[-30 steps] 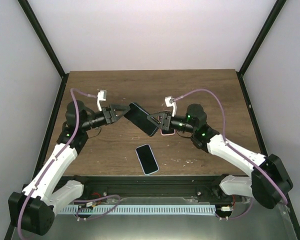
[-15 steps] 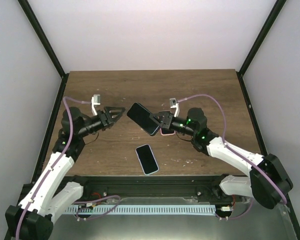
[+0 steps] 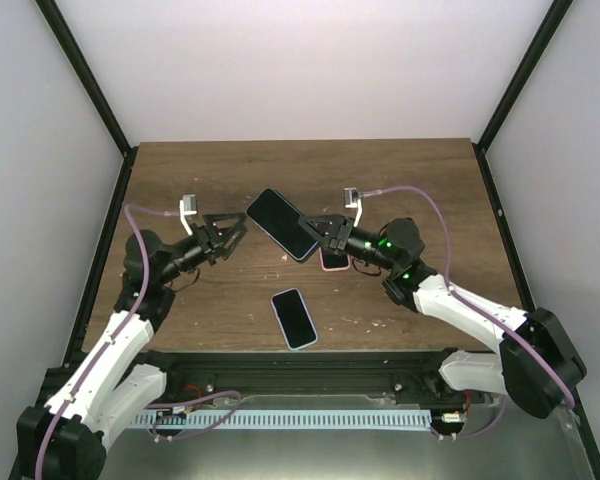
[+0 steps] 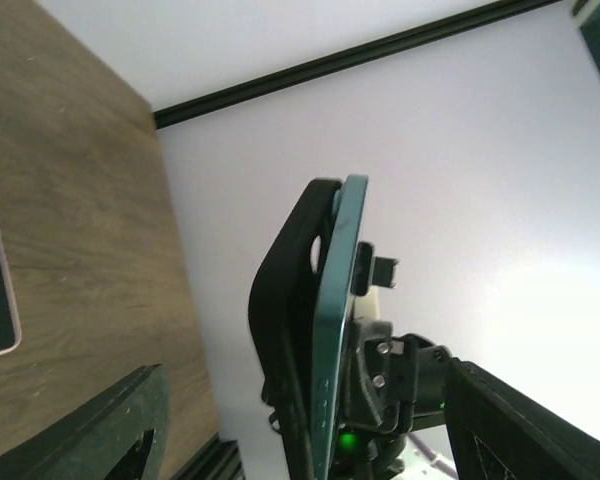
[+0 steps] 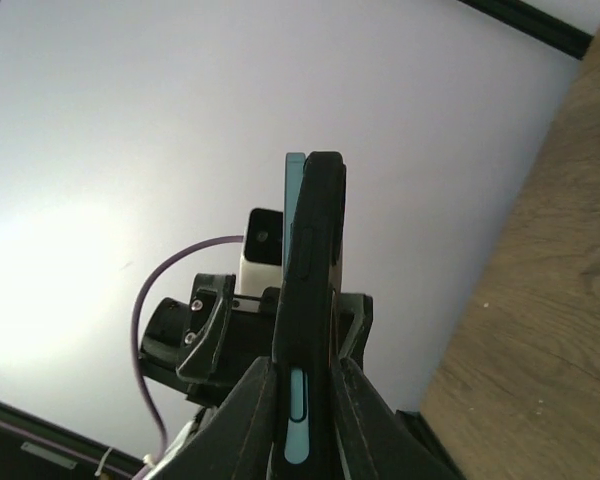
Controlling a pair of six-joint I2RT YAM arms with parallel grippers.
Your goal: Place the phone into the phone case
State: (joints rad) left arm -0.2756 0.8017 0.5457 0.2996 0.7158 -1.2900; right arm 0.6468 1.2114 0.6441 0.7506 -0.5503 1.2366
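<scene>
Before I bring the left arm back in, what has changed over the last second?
The left jaws came off the phone and black case and drew back left, open. The right jaws, shut on the pair, shifted it slightly toward the far edge. The second phone and pink item on the table stayed put.

I'm working over a dark wood-grain table (image 3: pixel 410 170), center frame. White walls (image 3: pixel 300 60) are closing it in on three sides, black frame posts (image 3: pixel 85 75) slanting upper left and upper right.
</scene>
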